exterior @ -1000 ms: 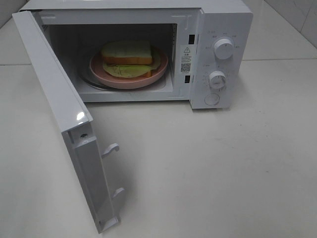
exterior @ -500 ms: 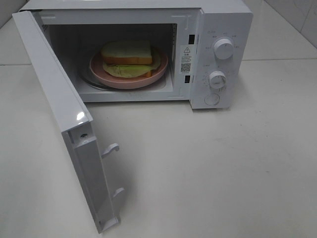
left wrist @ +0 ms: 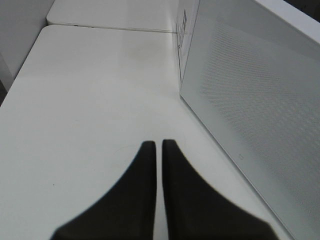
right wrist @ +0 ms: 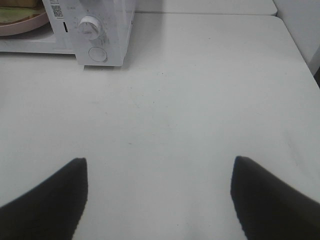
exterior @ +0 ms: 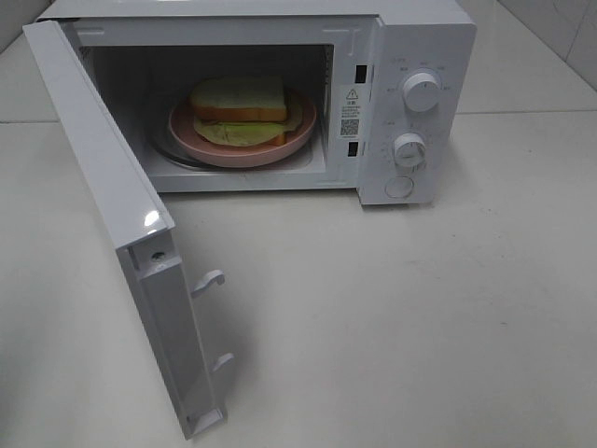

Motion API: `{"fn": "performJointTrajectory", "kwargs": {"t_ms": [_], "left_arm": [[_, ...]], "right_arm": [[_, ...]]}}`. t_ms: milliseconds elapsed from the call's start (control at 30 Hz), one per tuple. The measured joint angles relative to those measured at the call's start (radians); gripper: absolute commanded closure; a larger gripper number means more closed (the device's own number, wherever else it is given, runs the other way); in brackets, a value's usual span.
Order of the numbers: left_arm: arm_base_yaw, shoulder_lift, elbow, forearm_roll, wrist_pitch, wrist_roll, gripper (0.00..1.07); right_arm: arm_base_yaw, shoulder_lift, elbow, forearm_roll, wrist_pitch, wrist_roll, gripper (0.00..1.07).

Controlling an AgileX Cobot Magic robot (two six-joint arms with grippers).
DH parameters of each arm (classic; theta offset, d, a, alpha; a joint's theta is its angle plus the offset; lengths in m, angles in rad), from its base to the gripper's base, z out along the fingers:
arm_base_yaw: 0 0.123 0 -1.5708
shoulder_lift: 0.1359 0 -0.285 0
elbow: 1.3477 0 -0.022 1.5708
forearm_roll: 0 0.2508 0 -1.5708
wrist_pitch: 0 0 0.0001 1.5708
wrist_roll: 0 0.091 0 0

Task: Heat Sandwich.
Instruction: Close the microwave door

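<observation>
White bread: the sandwich (exterior: 240,101) sits on its pink plate (exterior: 300,133) inside the microwave (exterior: 424,37). My left claw (left wrist: 156,145) just pinched shut, empty, beside the open door (left wrist: 250,110), ready to push, I reckon. My right claw (right wrist: 160,160) gapes, holding nothing.

Left claw (left wrist: 157,145) matte black, smooth tapered wedges, right claw (right wrist: 160,161) likewise black, pointed ends
</observation>
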Motion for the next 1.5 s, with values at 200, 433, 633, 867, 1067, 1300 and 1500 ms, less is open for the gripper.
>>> {"fn": "performJointTrajectory", "kwargs": {"t_ms": [200,433,633,867,1067,1300,1500], "left_arm": [[0.0,0.09,0.101,0.001,-0.237,0.0,1.06],[0.0,0.184,0.171,0.007,-0.431,0.0,1.06],[0.0,0.307,0.232,0.048,-0.659,0.0,1.06],[0.0,0.408,0.279,0.086,-0.866,0.0,1.06],[0.0,0.535,0.295,0.097,-1.045,0.0,1.06],[0.0,0.647,0.3,0.151,-1.143,-0.006,1.06],[0.0,0.716,0.296,0.195,-1.199,-0.045,1.06]], "right_arm": [[0.0,0.0,0.0,0.0,0.0,0.0,0.31],[0.0,0.0,0.0,0.0,0.0,0.0,0.31],[0.0,0.0,0.0,0.0,0.0,0.0,0.31],[0.0,0.0,0.0,0.0,0.0,0.0,0.31],[0.0,0.0,0.0,0.0,0.0,0.0,0.31],[0.0,0.0,0.0,0.0,0.0,0.0,0.31],[0.0,0.0,0.0,0.0,0.0,0.0,0.31]]}}
